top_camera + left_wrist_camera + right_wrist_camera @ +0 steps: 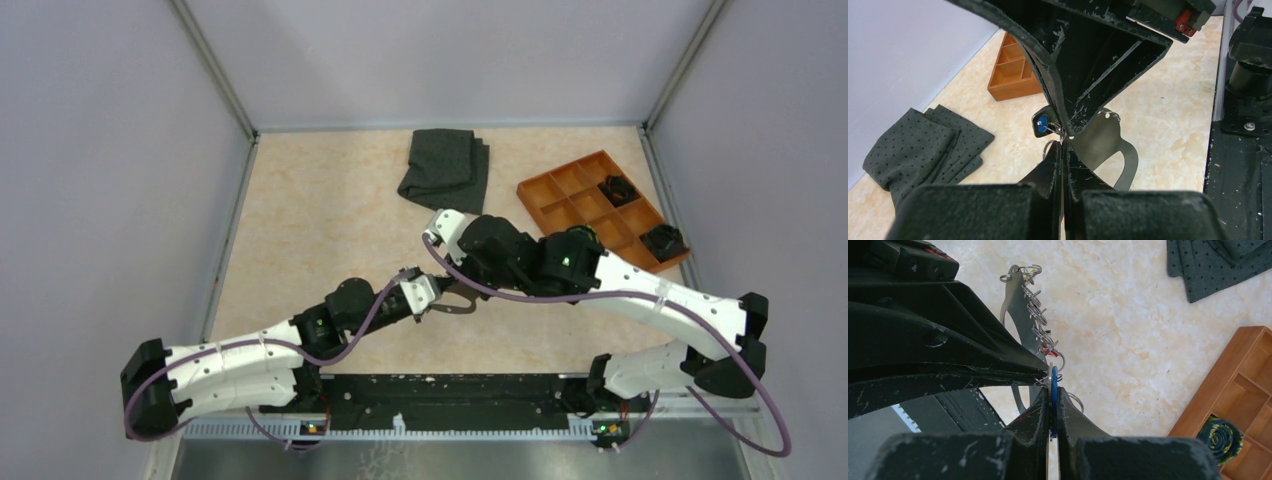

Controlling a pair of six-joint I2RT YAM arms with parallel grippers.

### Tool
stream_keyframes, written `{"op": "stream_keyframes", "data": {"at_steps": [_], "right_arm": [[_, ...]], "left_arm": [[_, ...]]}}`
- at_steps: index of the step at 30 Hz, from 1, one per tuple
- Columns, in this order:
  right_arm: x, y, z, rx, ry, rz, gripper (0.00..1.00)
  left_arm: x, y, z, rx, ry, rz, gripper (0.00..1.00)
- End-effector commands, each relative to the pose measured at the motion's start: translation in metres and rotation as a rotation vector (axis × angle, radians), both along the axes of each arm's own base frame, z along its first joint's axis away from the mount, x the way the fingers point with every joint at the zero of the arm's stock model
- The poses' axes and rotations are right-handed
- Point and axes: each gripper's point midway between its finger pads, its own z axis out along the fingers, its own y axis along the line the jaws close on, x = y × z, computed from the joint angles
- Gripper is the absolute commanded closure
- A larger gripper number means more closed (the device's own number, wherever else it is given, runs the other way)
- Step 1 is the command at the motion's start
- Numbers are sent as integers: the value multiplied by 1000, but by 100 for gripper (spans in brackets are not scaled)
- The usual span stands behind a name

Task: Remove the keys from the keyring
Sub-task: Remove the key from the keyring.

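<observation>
1. A pale marbled table [330, 220] carried everything (grey walls stood on three sides).
2. A folded dark grey cloth [443, 163] lay flat on it, well beyond the jaws.
3. An orange compartment tray [548, 195] sat beyond the jaws to their right, apart from the cloth.

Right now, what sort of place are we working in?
Probably an enclosed robot test cell in a lab, not a home: plain grey walls joined by metal frame posts box in a marble-patterned tabletop, with staged props on it, a wooden compartment tray and a folded cloth.
</observation>
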Motion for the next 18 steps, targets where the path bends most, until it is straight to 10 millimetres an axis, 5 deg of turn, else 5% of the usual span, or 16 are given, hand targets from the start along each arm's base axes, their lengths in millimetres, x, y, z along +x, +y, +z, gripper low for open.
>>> {"op": "stream_keyframes", "data": {"at_steps": [1, 18], "right_arm": [[10, 10, 24, 59, -53, -19, 100], [18, -13, 27, 16, -98, -101, 100]], "left_arm": [[-11, -4, 29, -82, -61, -50, 100], [-15, 9, 29, -125, -56, -33, 100]]}}
